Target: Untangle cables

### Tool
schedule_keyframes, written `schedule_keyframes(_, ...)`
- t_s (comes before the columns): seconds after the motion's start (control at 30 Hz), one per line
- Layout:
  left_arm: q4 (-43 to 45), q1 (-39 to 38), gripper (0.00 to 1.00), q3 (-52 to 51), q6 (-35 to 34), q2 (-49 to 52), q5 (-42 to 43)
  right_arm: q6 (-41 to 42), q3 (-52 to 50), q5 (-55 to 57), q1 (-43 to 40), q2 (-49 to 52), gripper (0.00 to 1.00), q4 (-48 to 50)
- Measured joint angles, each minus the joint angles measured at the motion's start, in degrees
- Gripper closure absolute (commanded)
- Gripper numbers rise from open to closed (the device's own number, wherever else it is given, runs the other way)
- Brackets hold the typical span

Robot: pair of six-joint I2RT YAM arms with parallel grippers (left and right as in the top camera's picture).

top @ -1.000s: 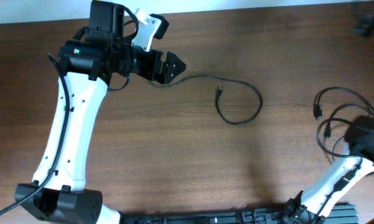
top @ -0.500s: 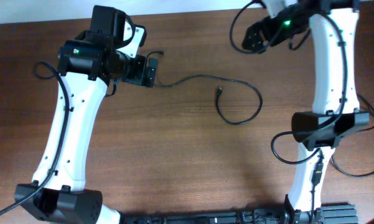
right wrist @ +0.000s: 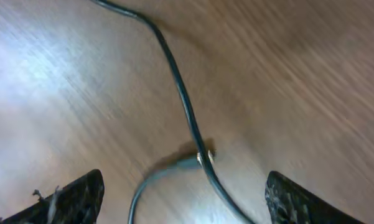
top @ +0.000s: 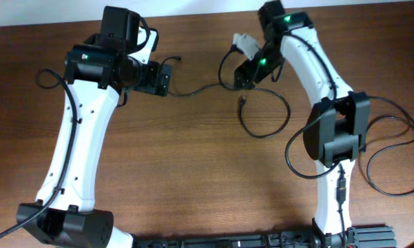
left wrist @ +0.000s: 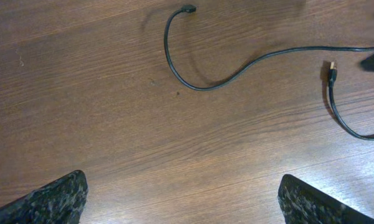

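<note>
The thin black cable (right wrist: 185, 112) looks light and limp, lying just beneath the wide, empty right hand (right wrist: 185, 198); pinch beside its plug (right wrist: 204, 158). The left hand (left wrist: 183, 199) is wide too.

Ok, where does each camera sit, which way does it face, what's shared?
Overhead: fixed above the table, facing straight down; left arm, right arm and a black cable show.
Left wrist: on the left arm, looking down at the wood; its open jaws fill the bottom corners.
Right wrist: on the right arm, close above the wood, blurred; jaws likewise.
Shared: all three see that cable; overhead and left wrist show its plug.
</note>
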Motion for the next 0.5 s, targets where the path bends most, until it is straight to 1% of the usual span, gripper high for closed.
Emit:
schedule_keyframes(0.1, 0.0, 0.0, 0.02, 0.0, 0.0, 0.0, 0.0, 0.0, -6.0, 0.0, 2.2, 0.1, 0.19, 6.1)
schedule_keyframes(0.13, 0.0, 0.0, 0.02, 0.0, 0.0, -0.1, 0.0, 0.0, -7.8, 0.0, 3.0, 0.1, 0.32, 8.8)
schedule_keyframes(0.2, 0.0, 0.0, 0.02, 0.0, 0.0, -0.1, 0.0, -0.2, -10.1, -0.1, 3.8, 0.1, 0.41, 12.3)
schedule_keyframes(0.23, 0.0, 0.0, 0.02, 0.0, 0.0, -0.1, 0.0, 0.0, -11.2, 0.0, 4.1, 0.1, 0.62, 13.1)
schedule_keyframes(0.27, -0.1, 0.0, 0.01, 0.0, 0.0, -0.1, 0.0, -0.1, -11.9, 0.0, 4.4, 0.1, 0.76, 13.2)
schedule_keyframes(0.3, -0.1, 0.0, 0.01, 0.0, 0.0, -0.1, 0.0, 0.2, -12.0, 0.0, 4.4, 0.1, 0.96, 13.2)
schedule_keyframes(0.5, -0.1, 0.0, 0.02, 0.0, 0.0, -0.1, 0.0, 0.1, -12.0, 0.0, 4.3, 0.1, 0.96, 13.1)
